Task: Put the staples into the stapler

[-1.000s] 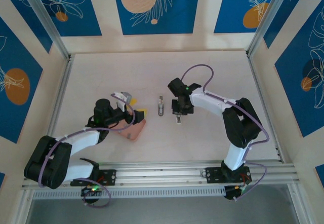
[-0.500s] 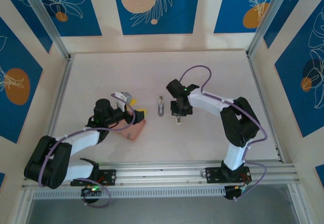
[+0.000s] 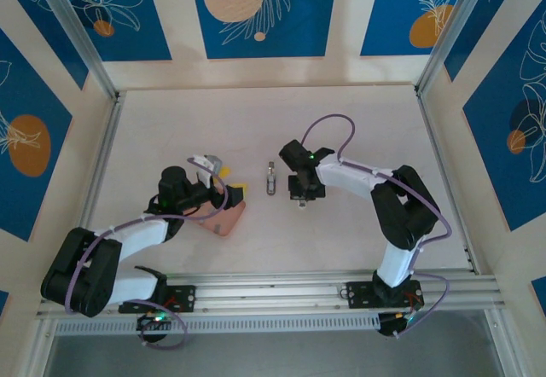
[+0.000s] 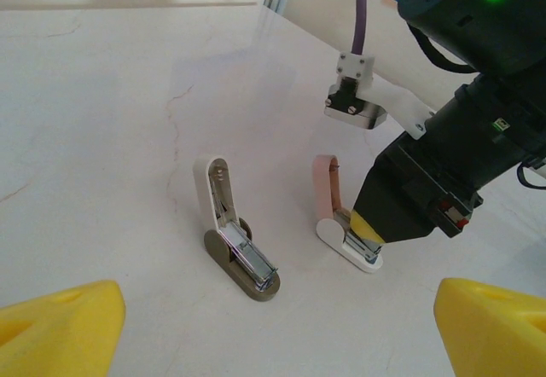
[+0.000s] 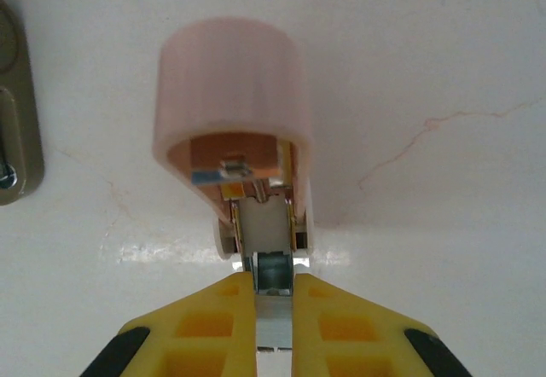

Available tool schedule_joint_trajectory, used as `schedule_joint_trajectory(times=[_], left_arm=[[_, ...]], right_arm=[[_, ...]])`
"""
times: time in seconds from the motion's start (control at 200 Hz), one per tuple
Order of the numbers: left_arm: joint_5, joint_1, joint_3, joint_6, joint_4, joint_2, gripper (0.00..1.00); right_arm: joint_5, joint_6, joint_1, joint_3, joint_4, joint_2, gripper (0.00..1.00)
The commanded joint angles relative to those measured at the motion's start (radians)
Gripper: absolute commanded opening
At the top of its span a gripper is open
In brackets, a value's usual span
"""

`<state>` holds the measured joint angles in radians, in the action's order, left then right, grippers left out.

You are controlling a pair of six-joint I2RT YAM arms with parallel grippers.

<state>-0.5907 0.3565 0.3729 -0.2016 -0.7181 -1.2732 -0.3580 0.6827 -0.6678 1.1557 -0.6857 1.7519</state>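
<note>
On the counter, the tray lies partly under your left arm; its contents are too small to tell. 2 staplers stand hinged open near each other: the grey stapler, untouched, and a pink stapler. Left fingers gape wide, empty. Right fingers pinch a grey piece in the pink stapler's channel, perhaps staples; loading looks unfinished.
</note>
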Motion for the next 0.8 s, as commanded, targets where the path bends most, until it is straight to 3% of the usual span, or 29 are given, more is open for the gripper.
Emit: schedule_joint_trajectory(times=[0.0,0.795], left_arm=[[-0.006,0.01,-0.003,-0.004,-0.018,-0.012,0.93],[-0.017,0.01,0.004,-0.003,-0.015,-0.019,0.93]], right_arm=[[-0.028,0.006,-0.01,-0.024,0.028,-0.057,0.14],[-0.052,-0.081,-0.008,-0.071,0.096,-0.069,0.14]])
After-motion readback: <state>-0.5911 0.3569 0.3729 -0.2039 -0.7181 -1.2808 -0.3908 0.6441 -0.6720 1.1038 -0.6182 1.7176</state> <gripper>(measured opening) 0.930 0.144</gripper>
